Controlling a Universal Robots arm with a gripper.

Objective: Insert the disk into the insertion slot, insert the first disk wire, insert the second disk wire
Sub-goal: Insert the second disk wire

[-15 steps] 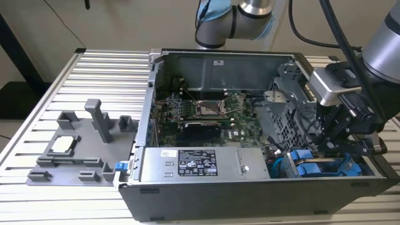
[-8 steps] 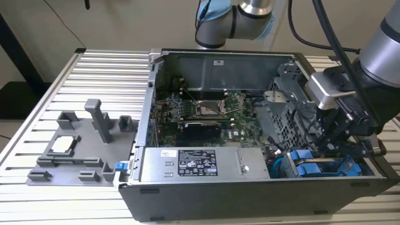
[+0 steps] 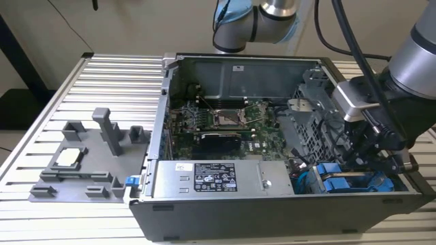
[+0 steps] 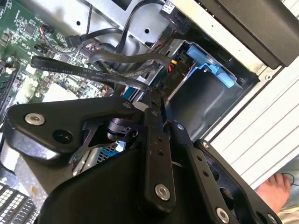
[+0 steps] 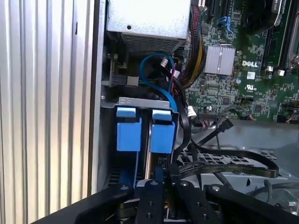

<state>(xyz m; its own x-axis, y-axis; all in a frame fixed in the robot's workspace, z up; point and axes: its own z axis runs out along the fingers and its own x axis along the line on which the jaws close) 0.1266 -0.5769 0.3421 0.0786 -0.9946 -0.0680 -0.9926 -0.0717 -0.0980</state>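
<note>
Two blue carriers stand side by side in the insertion slot (image 5: 140, 105), at the corner of the computer case (image 3: 272, 217) next to the grey power box (image 3: 221, 178). One of them holds the disk (image 5: 162, 133), which sits just in front of the gripper (image 5: 166, 179). Black cables (image 5: 219, 161) crowd around the gripper, and the grey cage wall (image 4: 205, 100) is close beside it, so room is tight. Its fingers (image 4: 154, 109) are close together around something dark, but I cannot tell what.
</note>
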